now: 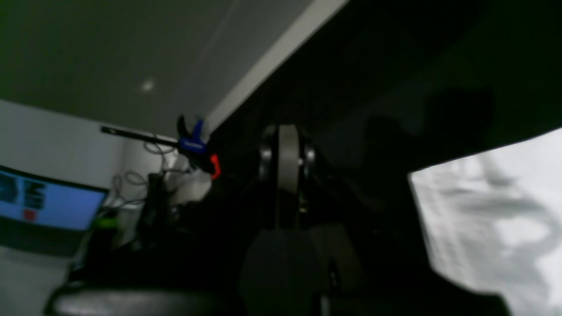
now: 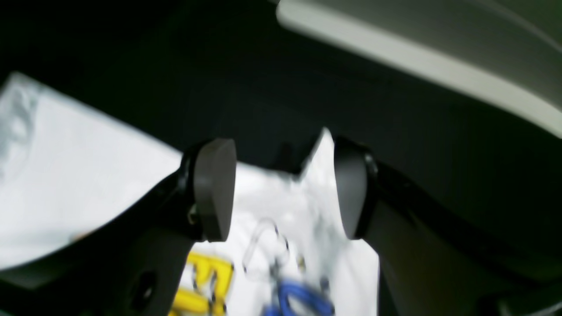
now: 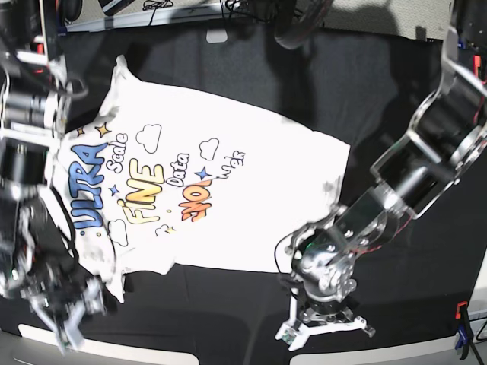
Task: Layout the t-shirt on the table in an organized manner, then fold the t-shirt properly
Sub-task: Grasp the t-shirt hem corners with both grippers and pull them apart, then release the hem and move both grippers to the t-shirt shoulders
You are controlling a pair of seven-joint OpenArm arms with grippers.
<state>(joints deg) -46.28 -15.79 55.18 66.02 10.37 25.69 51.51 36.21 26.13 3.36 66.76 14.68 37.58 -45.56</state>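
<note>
Shirt [image 3: 190,190] is spread print-up on the worktop [image 3: 380,84] for folding; right hand [image 2: 281,184] is parted over a sleeve; left hand [image 1: 287,149] is closed, empty.

1. In the left wrist view a grey floor [image 1: 109,48] fills the upper left, with a small bright glint of light on it.
2. A pale strip [image 1: 281,48] runs diagonally along the edge of the dark surface.
3. A blue clamp [image 1: 193,142] with an orange-red trigger and a long black bar grips that edge.
4. Loose dark cables [image 1: 131,184] hang in loops beside the clamp.
5. A lit screen [image 1: 48,204] glows blue at the lower left, with a small red mark on it.
6. In the base view black cables [image 3: 163,7] lie along the top edge.
7. Another clamp [image 3: 459,327], blue and orange, sits at the lower right corner.
</note>
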